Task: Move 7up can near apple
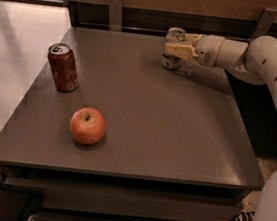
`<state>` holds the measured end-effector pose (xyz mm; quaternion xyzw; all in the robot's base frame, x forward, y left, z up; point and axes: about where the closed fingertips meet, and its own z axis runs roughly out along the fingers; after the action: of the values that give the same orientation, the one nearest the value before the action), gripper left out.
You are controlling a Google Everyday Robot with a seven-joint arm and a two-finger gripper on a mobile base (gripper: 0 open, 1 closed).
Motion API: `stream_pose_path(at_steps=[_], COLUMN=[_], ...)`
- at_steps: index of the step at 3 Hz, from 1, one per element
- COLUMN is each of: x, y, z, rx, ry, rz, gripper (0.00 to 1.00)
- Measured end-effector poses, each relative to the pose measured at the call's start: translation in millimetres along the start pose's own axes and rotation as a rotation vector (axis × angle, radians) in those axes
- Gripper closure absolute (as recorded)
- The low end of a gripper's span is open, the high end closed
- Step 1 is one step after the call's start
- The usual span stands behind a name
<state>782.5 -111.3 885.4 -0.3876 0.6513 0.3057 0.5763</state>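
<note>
My gripper (176, 49) is out at the far edge of the table (175, 137), closed around the 7up can (171, 62). The can looks upright, though I can't be sure its base touches the surface. The apple (88, 125) sits well apart at the front left, with the red can (63, 68) just behind it.

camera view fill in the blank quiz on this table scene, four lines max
1. The tool of the white arm is at the small white-and-green 7up can, near the dark grey table's ___ edge.
2. The red-brown soda can stands ___.
3. The round red-orange apple lies closer to the ___ can than to the 7up can.
4. The table holds ___ cans.
Missing words: far; upright; red-brown; two.
</note>
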Motion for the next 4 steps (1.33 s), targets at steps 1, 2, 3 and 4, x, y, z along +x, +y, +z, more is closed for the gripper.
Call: stream_pose_path(at_steps=[1, 2, 3, 4], x=[-28.2, -55.6, -79.8, -101.3], y=[15.1, 30.2, 55.4, 113.9], z=[-12.9, -28.0, -45.8, -71.5], rx=[0.002, 0.011, 0.004, 0.011], ry=[0.006, 0.01, -0.003, -0.028], rz=[-0.01, -0.031, -0.037, -0.035], gripper=[1.0, 1.0, 1.0, 1.0])
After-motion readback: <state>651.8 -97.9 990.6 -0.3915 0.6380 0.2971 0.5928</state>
